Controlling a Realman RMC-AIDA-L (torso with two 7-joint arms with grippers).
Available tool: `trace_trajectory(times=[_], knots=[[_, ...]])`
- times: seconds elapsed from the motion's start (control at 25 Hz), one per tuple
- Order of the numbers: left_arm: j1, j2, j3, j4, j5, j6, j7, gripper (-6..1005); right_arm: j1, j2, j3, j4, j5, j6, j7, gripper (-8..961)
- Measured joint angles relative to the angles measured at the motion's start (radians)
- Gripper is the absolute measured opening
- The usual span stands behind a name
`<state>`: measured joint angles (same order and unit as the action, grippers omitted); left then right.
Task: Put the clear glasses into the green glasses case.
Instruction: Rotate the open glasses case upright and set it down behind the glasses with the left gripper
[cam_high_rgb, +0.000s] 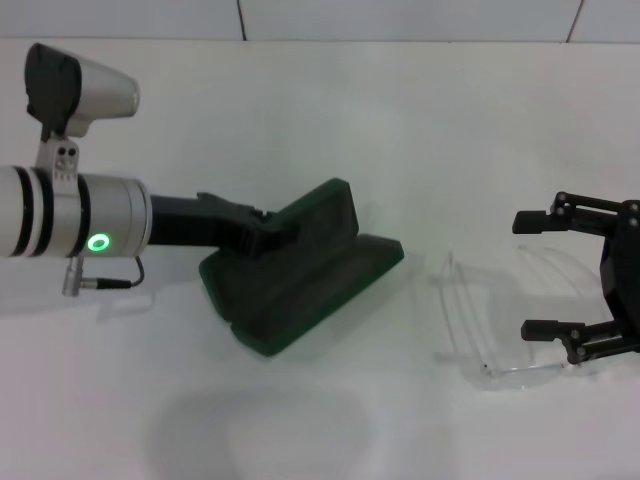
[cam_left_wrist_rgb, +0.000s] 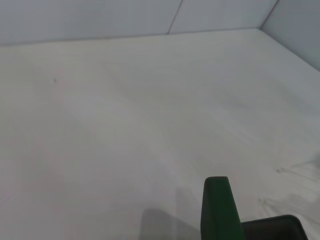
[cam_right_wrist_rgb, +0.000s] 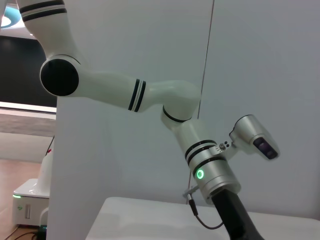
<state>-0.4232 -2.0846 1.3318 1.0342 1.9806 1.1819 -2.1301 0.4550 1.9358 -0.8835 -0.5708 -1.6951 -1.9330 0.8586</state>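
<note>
Head view: the dark green oblong hard glasses case (cam_high_rgb: 300, 268) lay open on the white worktop (cam_high_rgb: 320, 110), left of centre. I read the left end effector (cam_high_rgb: 262, 232) as clamped on the raised lid edge and moving it. The case's long axis ran diagonally, from near-left to far-right. The clear, colourless plastic glasses (cam_high_rgb: 500, 320) lay well apart to its right. Their lens front ran roughly left to right, temple arms pointing away from me. The right end effector (cam_high_rgb: 545, 275) hung with its fingers spread well above the glasses, seemingly placed for a grasp; there was no contact.

Left wrist view: only a green lid edge, bare worktop and the tips of the glasses' temple arms showed.

Right wrist view: the left arm (cam_right_wrist_rgb: 165, 100) only; no glasses, no case.
</note>
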Motion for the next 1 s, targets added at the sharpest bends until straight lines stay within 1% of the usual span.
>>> trace_trajectory(times=[0.12,0.28,0.44,0.52,0.6,0.68,0.72,0.8,1.0], knots=[[-0.017,0.002,-0.014,-0.007,0.002,-0.022,0.037,248,-0.001,-0.001,0.000,0.000,0.000,0.000,-0.001,857],[-0.043,0.004,-0.032,-0.017,0.002,-0.035,0.107,210,-0.016,-0.005,-0.007,0.000,-0.001,-0.003,-0.022,856],[-0.061,-0.001,-0.044,-0.020,-0.035,-0.056,0.317,202,-0.038,-0.007,-0.009,0.000,-0.018,-0.006,-0.049,855],[-0.093,-0.002,-0.044,-0.045,-0.061,-0.062,0.434,202,-0.047,-0.004,-0.008,0.001,-0.031,-0.007,-0.056,854],[-0.136,-0.002,-0.045,-0.088,-0.079,-0.071,0.541,202,-0.059,-0.002,-0.008,0.002,-0.042,-0.007,-0.059,854],[-0.202,-0.003,-0.045,-0.165,-0.113,-0.097,0.677,202,-0.071,0.003,-0.010,0.002,-0.050,-0.007,-0.061,853],[-0.220,-0.003,-0.045,-0.188,-0.121,-0.103,0.709,201,-0.074,0.007,-0.010,0.003,-0.056,-0.007,-0.062,853],[-0.287,-0.003,-0.045,-0.278,-0.147,-0.116,0.807,201,-0.078,0.014,-0.010,0.008,-0.065,-0.008,-0.068,852],[-0.413,-0.003,-0.046,-0.421,-0.155,-0.137,0.896,201,-0.086,0.036,-0.011,0.013,-0.093,-0.006,-0.088,851]])
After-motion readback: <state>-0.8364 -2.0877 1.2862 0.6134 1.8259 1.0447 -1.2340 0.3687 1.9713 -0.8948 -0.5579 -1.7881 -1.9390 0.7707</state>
